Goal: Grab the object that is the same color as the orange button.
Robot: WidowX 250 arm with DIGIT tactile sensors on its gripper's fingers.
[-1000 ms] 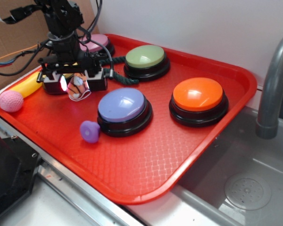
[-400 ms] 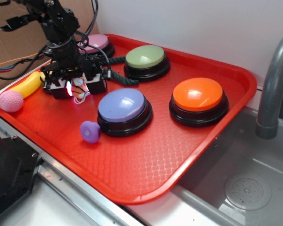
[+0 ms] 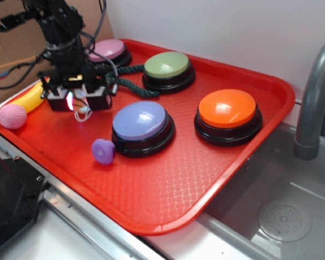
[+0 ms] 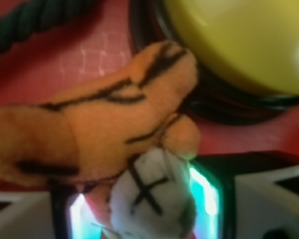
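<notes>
Low over the red tray (image 3: 168,200), the gripper (image 3: 78,100) sits at the far-left corner with its fingers pinching the plush tiger (image 4: 97,132) — the wrist view shows the orange striped body filling the frame, white face tucked between the lit finger pads. That grip suits the task, since the toy matches the orange button (image 3: 227,110), well apart to the right. Just behind lie the yellow banana (image 3: 28,98) and a green-topped button (image 4: 244,42), both near enough to be brushed on lifting

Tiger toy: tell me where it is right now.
The tiger toy fills the wrist view beside the green button. In the exterior view it sits under the gripper at the tray's left end.
</notes>
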